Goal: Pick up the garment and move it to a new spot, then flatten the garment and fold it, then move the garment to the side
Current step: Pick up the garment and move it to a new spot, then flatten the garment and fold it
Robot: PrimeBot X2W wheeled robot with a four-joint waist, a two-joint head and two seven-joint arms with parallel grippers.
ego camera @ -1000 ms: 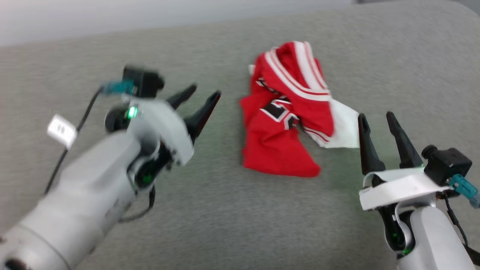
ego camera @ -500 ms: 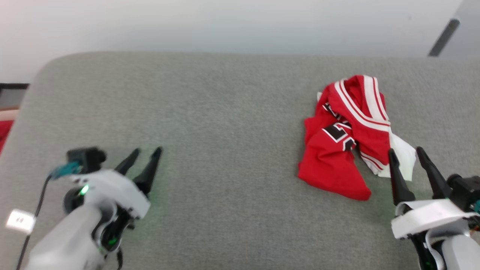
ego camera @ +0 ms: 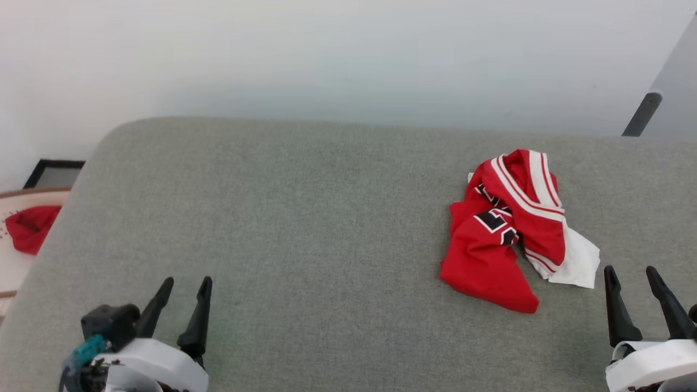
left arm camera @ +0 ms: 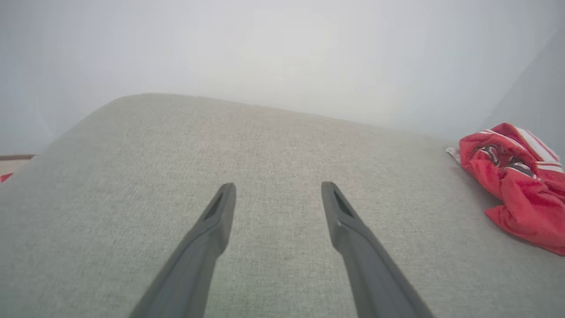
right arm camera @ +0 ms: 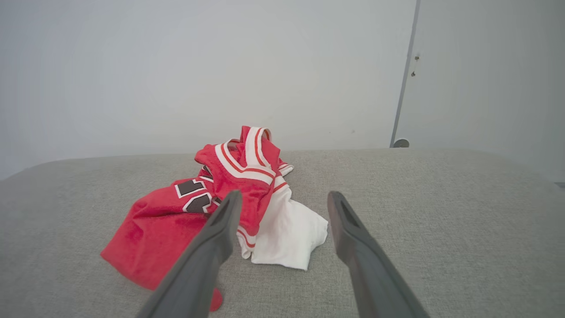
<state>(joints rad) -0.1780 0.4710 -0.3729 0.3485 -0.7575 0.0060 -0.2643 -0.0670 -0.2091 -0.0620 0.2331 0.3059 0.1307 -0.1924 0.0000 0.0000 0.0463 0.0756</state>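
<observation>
- Location: the garment (ego camera: 506,234) lies in a crumpled heap on the right half of the grey cloth-covered desk (ego camera: 305,218), clear of every edge. It is neither flattened nor folded.
- Lay: the red body is bunched toward the near left. A striped trim band (ego camera: 536,179) rides on top. One white sleeve (ego camera: 574,261) spills flat onto the desk at the near right. Part of the black number (ego camera: 495,220) shows.
- Right gripper (ego camera: 630,269): fingers apart and empty, just on the near side of the white sleeve. No contact is seen in the head view. In the right wrist view one finger overlaps the heap, so its clearance cannot be confirmed there.
- Left gripper (ego camera: 187,280): fingers apart and empty, over bare desk at the near left, well apart from the garment.
- Handling, judged: light, soft and limp. It will drape and unroll when lifted. A shallow pinch is likely to raise one layer only and leave the rest dragging.
- Hold, judged: the raised striped trim band is the thickest, firmest seam and suits the lift. The sleeve edge is nearest the right gripper but is thin and lies flat. Shoulder and hem corners, needed for flattening, cannot yet be made out.
- Stage, judged: the pick-up is not yet begun.
- Note: a plain red cloth scrap (ego camera: 30,228) lies off the desk at the far left and is not the task's thing.
</observation>
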